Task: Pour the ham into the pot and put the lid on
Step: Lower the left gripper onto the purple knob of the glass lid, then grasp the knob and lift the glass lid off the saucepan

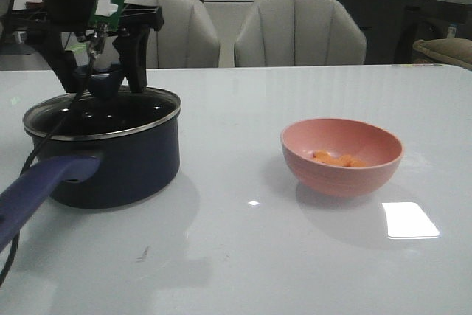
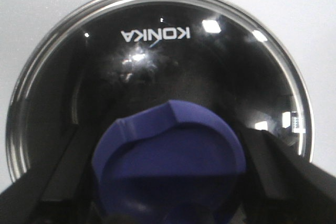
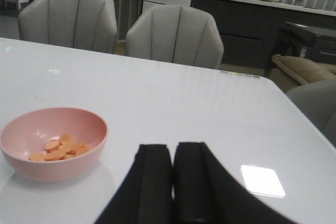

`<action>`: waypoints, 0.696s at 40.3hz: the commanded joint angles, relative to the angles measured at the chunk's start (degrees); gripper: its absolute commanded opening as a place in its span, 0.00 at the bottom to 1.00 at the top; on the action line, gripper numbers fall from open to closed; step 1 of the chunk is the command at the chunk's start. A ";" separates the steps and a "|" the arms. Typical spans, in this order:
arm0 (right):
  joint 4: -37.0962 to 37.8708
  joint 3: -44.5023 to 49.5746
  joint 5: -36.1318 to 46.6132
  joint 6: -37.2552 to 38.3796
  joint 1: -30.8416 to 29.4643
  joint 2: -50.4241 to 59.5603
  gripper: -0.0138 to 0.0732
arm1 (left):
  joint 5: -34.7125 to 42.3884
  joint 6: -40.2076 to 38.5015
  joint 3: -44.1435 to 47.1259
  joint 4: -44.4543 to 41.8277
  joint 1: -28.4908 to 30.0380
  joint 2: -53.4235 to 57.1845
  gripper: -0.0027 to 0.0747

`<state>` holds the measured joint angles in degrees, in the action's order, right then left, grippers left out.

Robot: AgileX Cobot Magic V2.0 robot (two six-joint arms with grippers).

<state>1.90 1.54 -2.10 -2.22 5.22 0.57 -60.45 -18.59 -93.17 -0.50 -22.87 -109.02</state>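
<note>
pot: dark navy-black body, purple-blue handle. lid: clear glass showing dark, shiny silver rim, white "konka" lettering, purple-blue knob. bowl: salmon pink, plain, no pattern. ham: pale orange pieces. table: glossy white-grey with bright white reflections. left gripper and right gripper: black. chairs: light grey, ribbed seams.

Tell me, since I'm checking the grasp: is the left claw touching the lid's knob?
Cannot tell. In the left wrist view the claw fingers flank the knob closely on both sides, but neither contact nor a gap shows plainly.
</note>
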 commanded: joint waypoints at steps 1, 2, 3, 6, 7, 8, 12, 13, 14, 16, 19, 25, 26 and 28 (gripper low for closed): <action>0.84 -0.30 4.50 -0.04 -0.27 1.18 0.34 | 1.72 -0.63 -1.80 0.95 -0.31 2.49 0.47; 0.84 -0.30 4.50 -0.04 -0.27 1.18 0.34 | 1.72 -0.63 -1.80 0.95 -0.31 2.49 0.44; 0.84 -0.30 4.50 -0.04 -0.27 1.18 0.34 | 1.72 -0.63 -1.80 0.95 -0.31 2.49 0.43; 0.84 -0.30 4.50 -0.04 -0.27 1.18 0.34 | 1.72 -0.63 -1.80 0.50 -0.31 2.49 0.40; 0.84 -0.30 4.50 -0.04 -0.27 1.18 0.34 | 1.72 -0.63 -1.80 0.50 -0.31 2.49 0.39; 0.84 -0.30 4.50 -0.04 -0.27 1.18 0.34 | 1.72 -0.63 -1.80 0.17 -0.31 2.49 0.39; 0.84 -0.30 4.50 -0.04 -0.27 1.18 0.34 | 1.59 -0.63 -2.03 -0.62 -0.31 2.87 0.39; 0.84 -0.30 4.50 -0.04 -0.27 1.18 0.34 | 1.49 -0.63 -2.11 -0.81 -0.31 2.98 0.39; 0.84 -0.30 4.50 -0.04 -0.27 1.18 0.34 | 1.24 -0.63 -2.45 -1.11 -0.31 3.09 0.39; 0.84 -0.30 4.50 -0.04 -0.27 1.18 0.34 | 0.04 -0.63 -3.31 -1.69 -0.31 3.24 0.39; 0.84 -0.30 4.50 -0.04 -0.27 1.18 0.34 | -2.12 -0.63 -5.60 -1.96 -0.31 3.63 0.39; 0.84 -0.30 4.50 -0.04 -0.27 1.18 0.34 | -5.38 3.20 -9.63 -2.14 -0.31 5.63 0.39; 0.84 -0.30 4.50 -0.04 -0.27 1.18 0.34 | -5.57 3.38 -10.02 -2.24 -0.31 6.25 0.39; 0.84 -0.30 4.50 -0.04 -0.27 1.18 0.34 | -5.44 4.06 -10.40 -3.08 -0.31 7.35 0.39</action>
<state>1.90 1.54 -2.10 -2.22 5.22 0.57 -66.98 -15.99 -100.49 -2.37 -22.87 -107.35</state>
